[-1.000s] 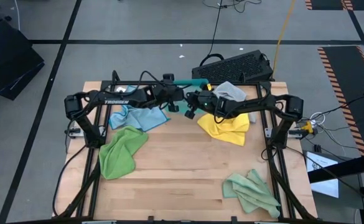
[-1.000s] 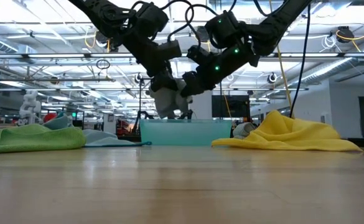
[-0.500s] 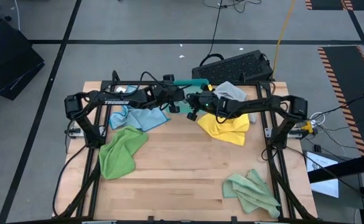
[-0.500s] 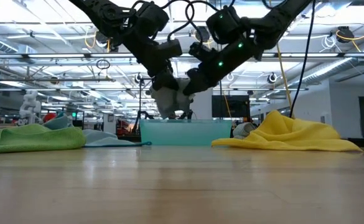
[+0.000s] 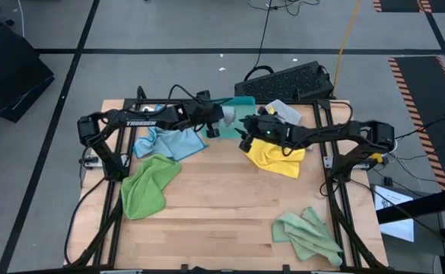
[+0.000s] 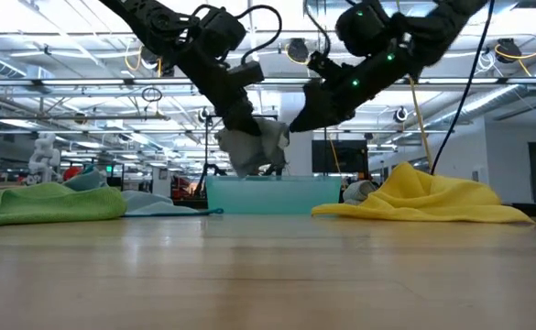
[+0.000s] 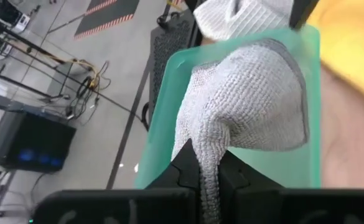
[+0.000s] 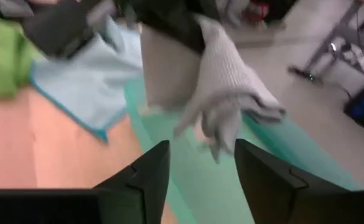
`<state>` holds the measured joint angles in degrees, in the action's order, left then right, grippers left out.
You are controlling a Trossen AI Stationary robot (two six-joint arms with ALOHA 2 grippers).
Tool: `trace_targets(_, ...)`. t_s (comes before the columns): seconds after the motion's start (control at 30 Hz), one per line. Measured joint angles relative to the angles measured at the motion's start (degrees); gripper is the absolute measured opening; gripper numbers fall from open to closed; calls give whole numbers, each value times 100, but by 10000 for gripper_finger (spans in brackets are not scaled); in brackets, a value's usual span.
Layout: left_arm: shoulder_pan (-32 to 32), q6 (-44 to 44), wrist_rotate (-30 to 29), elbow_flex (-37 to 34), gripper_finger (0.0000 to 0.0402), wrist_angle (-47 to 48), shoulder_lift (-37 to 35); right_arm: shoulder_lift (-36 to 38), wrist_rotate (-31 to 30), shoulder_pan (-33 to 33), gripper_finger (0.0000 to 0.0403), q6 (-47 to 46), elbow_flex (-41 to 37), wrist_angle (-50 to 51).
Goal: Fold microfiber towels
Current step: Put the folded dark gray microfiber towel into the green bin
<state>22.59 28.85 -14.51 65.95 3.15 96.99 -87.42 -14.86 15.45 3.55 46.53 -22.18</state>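
Note:
My left gripper (image 5: 216, 124) is shut on a grey towel (image 6: 254, 147) and holds it above the teal tray (image 6: 272, 194) at the table's far edge. My right gripper (image 6: 302, 117) is open and empty, just right of that towel; its wrist view (image 8: 197, 171) looks at the hanging towel (image 8: 228, 93). A second grey towel (image 5: 283, 112) lies at the tray's right. The yellow towel (image 5: 277, 156), light blue towel (image 5: 169, 142) and two green towels (image 5: 147, 183) (image 5: 309, 236) lie crumpled on the table. My left gripper pinches a thin part of the grey towel (image 7: 210, 171) between its two fingers. The fingers come slanting down from the table's left. The towel hangs slack past the fingertips over the tray (image 7: 163, 124); whether its lower end touches the tray I cannot tell.
A black case with a handle lies on the floor beyond the far edge. The two arms' grippers stand close together over the tray. Bare wood (image 5: 222, 205) lies between the towels in the middle and at the near side.
My right gripper has drawn back from the grey towel, up and toward the table's right edge. The towel stays in my left gripper over the tray, and its right-hand part now droops loose.

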Motion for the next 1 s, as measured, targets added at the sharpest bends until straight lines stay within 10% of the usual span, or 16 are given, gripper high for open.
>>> trace_targets(0.47, 22, -448, 628, 0, 8, -63, 2, -166, -383, -3, 320, 736, -729, -2773)
trace_targets(1.0, -26, -324, 763, 0, 17, -77, 4, -1484, -75, 331, 236, 518, -29, -2842)
